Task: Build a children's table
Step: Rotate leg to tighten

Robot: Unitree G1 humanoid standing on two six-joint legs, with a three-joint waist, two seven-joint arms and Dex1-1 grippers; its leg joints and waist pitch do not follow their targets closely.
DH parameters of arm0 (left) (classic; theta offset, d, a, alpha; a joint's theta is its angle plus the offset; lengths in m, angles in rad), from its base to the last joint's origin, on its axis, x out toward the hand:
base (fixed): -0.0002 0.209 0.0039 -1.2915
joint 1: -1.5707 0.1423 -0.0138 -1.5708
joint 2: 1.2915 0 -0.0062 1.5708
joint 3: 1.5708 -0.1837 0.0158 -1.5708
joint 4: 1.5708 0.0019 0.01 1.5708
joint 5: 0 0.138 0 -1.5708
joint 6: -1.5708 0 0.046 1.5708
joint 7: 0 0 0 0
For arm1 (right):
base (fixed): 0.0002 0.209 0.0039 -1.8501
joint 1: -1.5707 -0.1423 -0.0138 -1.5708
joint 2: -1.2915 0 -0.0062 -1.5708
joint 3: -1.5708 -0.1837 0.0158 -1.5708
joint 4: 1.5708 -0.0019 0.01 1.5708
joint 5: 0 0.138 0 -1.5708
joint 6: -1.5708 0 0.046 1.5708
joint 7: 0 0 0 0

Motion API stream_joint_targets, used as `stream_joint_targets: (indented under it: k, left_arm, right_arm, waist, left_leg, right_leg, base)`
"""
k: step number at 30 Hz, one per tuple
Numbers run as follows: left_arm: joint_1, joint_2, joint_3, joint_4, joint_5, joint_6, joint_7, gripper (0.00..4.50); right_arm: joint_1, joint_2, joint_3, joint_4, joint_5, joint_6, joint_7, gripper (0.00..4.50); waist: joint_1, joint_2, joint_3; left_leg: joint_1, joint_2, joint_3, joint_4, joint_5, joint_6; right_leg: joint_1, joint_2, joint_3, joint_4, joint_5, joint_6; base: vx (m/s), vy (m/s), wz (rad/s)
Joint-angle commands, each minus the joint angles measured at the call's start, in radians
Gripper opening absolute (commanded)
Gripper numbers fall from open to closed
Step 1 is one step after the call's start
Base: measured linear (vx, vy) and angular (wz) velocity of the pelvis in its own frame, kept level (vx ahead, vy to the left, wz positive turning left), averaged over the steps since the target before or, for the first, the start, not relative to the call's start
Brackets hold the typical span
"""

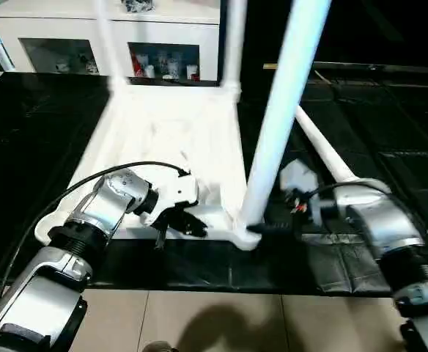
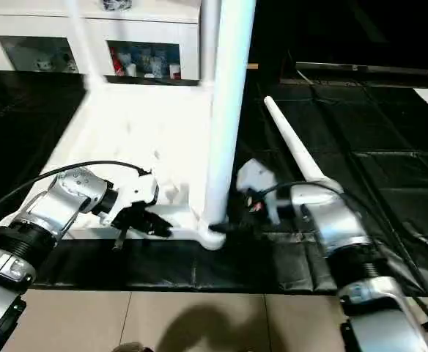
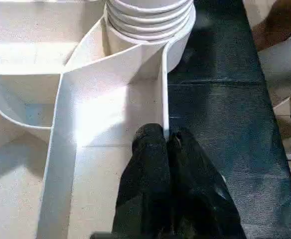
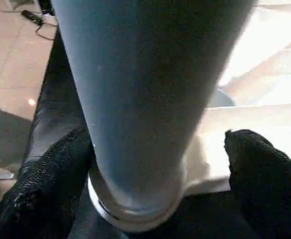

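On the left, the left pincer [image 1: 188, 224] is pinched shut on the thin near rim of the white plastic rectangular tabletop [image 1: 163, 132], which lies ribbed underside up on the black bench [image 1: 38, 147], seemingly to steady it. At the near right corner, a long white tapered round leg [image 1: 280, 117] stands upright in its socket; the right pincer [image 4: 155, 164] stands wide open around its base, gripping nothing. Farther right, another white leg [image 2: 294, 154] lies loose on the bench.
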Motion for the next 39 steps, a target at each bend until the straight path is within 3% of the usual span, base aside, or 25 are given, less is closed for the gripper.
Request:
stream_joint_targets:
  k: [1, 5, 6, 10, 17, 26, 29, 30, 32, 34, 37, 39]
  left_arm:
    - [-0.01, -0.009, -0.033, -0.01, 0.006, -0.022, -0.043, 0.0]
    - [-0.015, -0.013, -0.032, 0.008, 0.01, -0.038, -0.041, 0.0]
    - [-0.015, -0.014, -0.032, 0.009, 0.01, -0.039, -0.041, 0.0]
    - [-0.012, -0.018, -0.034, 0.01, 0.011, -0.043, -0.04, 0.0]
    - [-0.015, -0.018, -0.033, 0.02, 0.009, -0.049, -0.04, 0.0]
    - [-0.02, -0.021, -0.025, 0.036, 0.002, -0.049, -0.044, 0.0]
    - [-0.021, -0.033, -0.01, 0.039, -0.011, -0.008, -0.026, 0.0]
    - [-0.026, -0.058, 0.019, 0.036, -0.034, 0.055, 0.013, 0.0]
    - [-0.028, -0.068, 0.029, 0.034, -0.042, 0.076, 0.028, 0.0]
    - [-0.04, -0.114, 0.069, 0.029, -0.056, 0.139, 0.137, 0.0]
    - [-0.048, -0.153, 0.107, 0.009, -0.062, 0.218, 0.251, 0.0]
    - [-0.053, -0.184, 0.139, -0.007, -0.068, 0.283, 0.337, 0.0]
  right_arm:
    - [-0.01, -0.005, 0.006, 0.003, -0.011, -0.011, 0.018, 4.42]
    - [-0.005, -0.018, 0.024, 0.009, -0.008, -0.023, 0.056, 4.25]
    - [-0.005, -0.019, 0.025, 0.015, -0.01, -0.026, 0.055, 3.92]
    - [-0.01, -0.014, 0.023, 0.042, -0.01, -0.021, 0.052, 3.81]
    - [-0.01, -0.01, 0.019, 0.046, 0.005, 0.007, 0.076, 3.01]
    - [-0.009, -0.012, 0.018, 0.049, 0.019, 0.024, 0.107, 2.72]
    - [0.003, -0.012, 0.016, 0.034, 0.031, 0.038, 0.115, 2.7]
    - [0.022, 0.0, -0.002, 0.006, 0.061, 0.07, 0.105, 2.7]
    - [0.029, 0.006, -0.01, -0.005, 0.075, 0.085, 0.097, 2.7]
    - [0.065, 0.058, -0.047, -0.062, 0.118, 0.178, -0.009, 2.7]
    - [0.097, 0.149, -0.071, -0.089, 0.089, 0.216, -0.216, 2.69]
    - [0.103, 0.232, -0.087, -0.08, 0.051, 0.227, -0.386, 2.69]
  waist:
    - [-0.006, -0.005, -0.082]
    - [-0.005, -0.005, -0.082]
    - [-0.005, -0.005, -0.082]
    - [-0.004, -0.004, -0.083]
    - [-0.004, -0.005, -0.083]
    - [-0.002, -0.005, -0.084]
    - [-0.001, -0.001, -0.084]
    - [-0.002, -0.003, -0.083]
    - [0.003, -0.003, -0.083]
    - [0.008, -0.002, -0.082]
    - [0.005, -0.004, -0.078]
    - [-0.015, -0.008, -0.073]
  left_leg:
    - [0.009, 0.023, 0.004, -0.065, -0.211, 0.052]
    - [0.008, 0.023, 0.004, -0.065, -0.203, 0.057]
    - [0.009, 0.023, 0.004, -0.064, -0.203, 0.058]
    - [0.008, 0.022, 0.004, -0.064, -0.198, 0.057]
    - [0.008, 0.023, 0.004, -0.064, -0.203, 0.058]
    - [0.008, 0.023, 0.005, -0.062, -0.192, 0.061]
    - [0.008, 0.022, 0.005, -0.061, -0.194, 0.059]
    - [0.009, 0.023, 0.006, -0.061, -0.196, 0.058]
    - [0.01, 0.023, 0.006, -0.061, -0.199, 0.059]
    - [0.013, 0.024, 0.005, -0.062, -0.205, 0.055]
    - [0.009, 0.018, 0.002, -0.065, -0.228, 0.029]
    - [0.003, 0.01, -0.004, -0.068, -0.254, 0.005]
  right_leg:
    - [0.059, -0.053, 0.046, -0.049, -0.262, -0.22]
    - [0.058, -0.053, 0.046, -0.049, -0.264, -0.216]
    - [0.058, -0.053, 0.046, -0.05, -0.265, -0.216]
    - [0.058, -0.053, 0.046, -0.05, -0.269, -0.219]
    - [0.058, -0.052, 0.045, -0.051, -0.281, -0.212]
    - [0.058, -0.051, 0.047, -0.045, -0.245, -0.229]
    - [0.059, -0.051, 0.047, -0.045, -0.248, -0.229]
    - [0.059, -0.05, 0.047, -0.045, -0.247, -0.232]
    - [0.058, -0.051, 0.047, -0.048, -0.257, -0.231]
    - [0.056, -0.05, 0.048, -0.049, -0.268, -0.227]
    - [0.057, -0.053, 0.045, -0.058, -0.354, -0.187]
    - [0.06, -0.054, 0.04, -0.066, -0.443, -0.148]
  base:
    - [0.0, 0.0, 0.0]
    - [0.0, 0.0, 0.0]
    - [0.0, 0.0, 0.0]
    - [0.0, 0.0, 0.0]
    - [0.0, 0.0, 0.0]
    - [0.0, 0.0, 0.0]
    - [0.0, 0.0, 0.0]
    - [0.0, 0.0, 0.0]
    - [0.0, 0.0, 0.0]
    - [0.0, 0.0, 0.0]
    - [0.0, 0.0, 0.0]
    - [0.0, 0.0, 0.0]
